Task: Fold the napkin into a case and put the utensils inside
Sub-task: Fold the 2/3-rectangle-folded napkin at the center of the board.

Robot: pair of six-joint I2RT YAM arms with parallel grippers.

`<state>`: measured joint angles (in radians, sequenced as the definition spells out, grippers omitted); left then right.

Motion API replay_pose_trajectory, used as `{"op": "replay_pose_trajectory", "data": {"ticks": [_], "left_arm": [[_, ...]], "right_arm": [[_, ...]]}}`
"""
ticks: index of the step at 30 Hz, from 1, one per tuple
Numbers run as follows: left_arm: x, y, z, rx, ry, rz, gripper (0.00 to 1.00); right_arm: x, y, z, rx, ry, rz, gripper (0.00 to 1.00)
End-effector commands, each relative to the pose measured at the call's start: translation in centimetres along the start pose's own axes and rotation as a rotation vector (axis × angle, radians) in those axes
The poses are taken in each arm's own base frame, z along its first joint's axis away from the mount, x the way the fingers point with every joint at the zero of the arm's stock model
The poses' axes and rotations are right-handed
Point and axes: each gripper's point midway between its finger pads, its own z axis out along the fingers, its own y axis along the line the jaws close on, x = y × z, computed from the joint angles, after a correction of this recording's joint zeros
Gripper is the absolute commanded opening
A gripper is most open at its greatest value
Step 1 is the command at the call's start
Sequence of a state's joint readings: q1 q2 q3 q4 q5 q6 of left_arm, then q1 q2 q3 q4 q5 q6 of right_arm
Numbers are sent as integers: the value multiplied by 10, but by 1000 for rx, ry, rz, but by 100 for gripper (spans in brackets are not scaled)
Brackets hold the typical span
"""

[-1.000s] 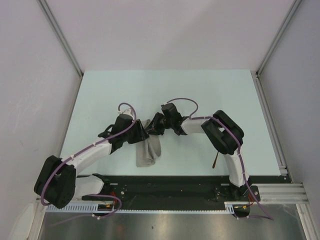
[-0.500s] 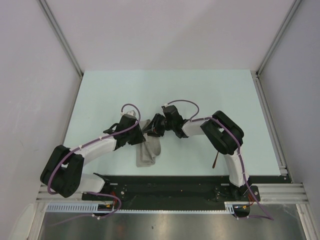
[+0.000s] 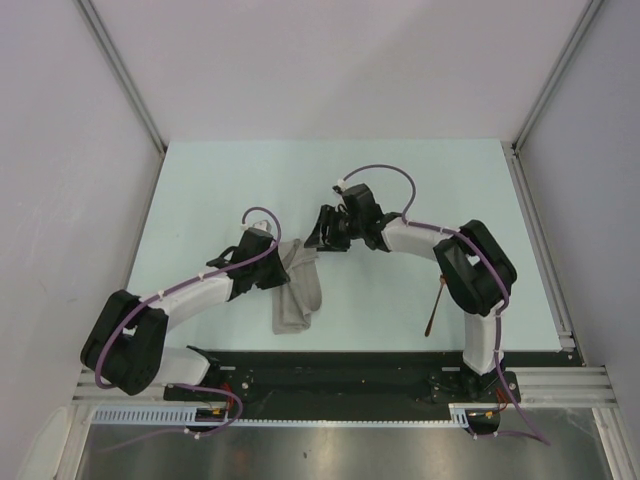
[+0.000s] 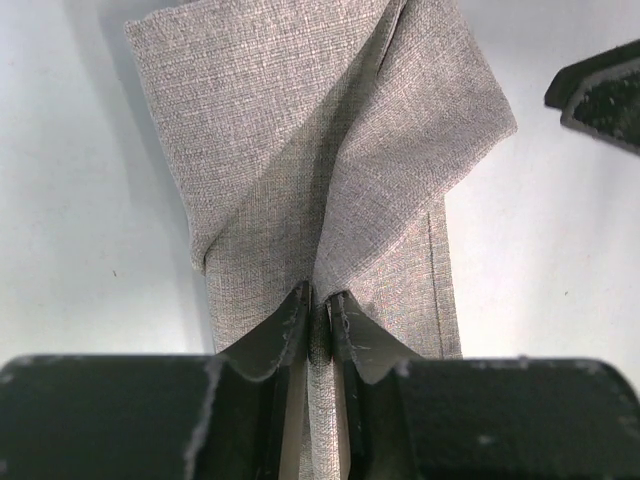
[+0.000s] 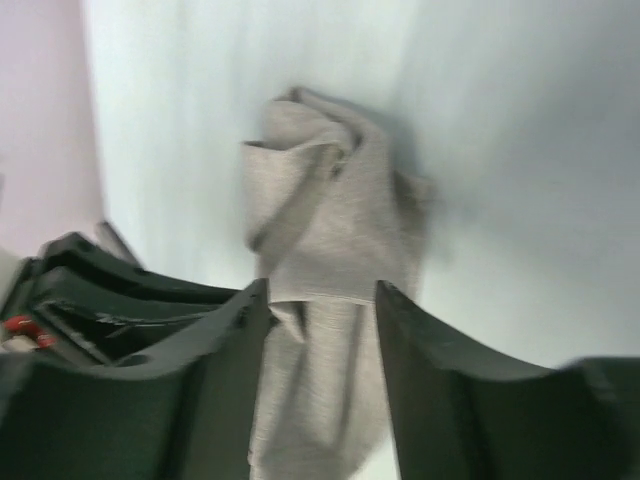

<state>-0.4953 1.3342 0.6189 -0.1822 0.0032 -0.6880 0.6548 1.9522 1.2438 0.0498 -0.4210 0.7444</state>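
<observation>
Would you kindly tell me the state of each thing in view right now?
Napkin: loosely folded lengthwise, rumpled at one end.
Left pincer: shut on a fold of the napkin.
Right pincer: open, empty, off the napkin.
Fork: lying loose, outside the napkin.

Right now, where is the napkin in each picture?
Top external: napkin left of centre, near the front edge.
Left wrist: fills the middle, pinched by the left fingers.
Right wrist: centre, beyond the open right fingers.
Shared landmark: the pale table beneath it.
</observation>
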Motion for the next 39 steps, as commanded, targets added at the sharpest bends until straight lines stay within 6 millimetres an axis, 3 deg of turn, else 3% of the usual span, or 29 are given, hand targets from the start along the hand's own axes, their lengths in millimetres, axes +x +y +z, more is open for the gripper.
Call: {"op": "replay_pose_trajectory", "data": {"ticks": [1,9,12,15,26,36,39], "left_arm": [[-15,-11,-2,27,-53,3,18],[-16,-10,-3,20,-56,2,17],[-17,-11,-4,27,-62,1,17],[-18,-14,-5,40,-61,-2,17],[-20,-22,-9,76,-63,-8,17],[-18,-28,-11,110,-52,-13,16],[-18,-31,-12,123,-51,-13,17]], "right_arm": [[9,-30,0,142,90,-117,47],[0,-55,-15,306,15,-170,46],[5,-57,-15,326,27,-177,38],[17,-52,-8,323,66,-196,34],[28,-32,19,240,81,-194,35],[2,-32,35,340,-1,-276,39],[6,-37,40,397,4,-328,39]]}}
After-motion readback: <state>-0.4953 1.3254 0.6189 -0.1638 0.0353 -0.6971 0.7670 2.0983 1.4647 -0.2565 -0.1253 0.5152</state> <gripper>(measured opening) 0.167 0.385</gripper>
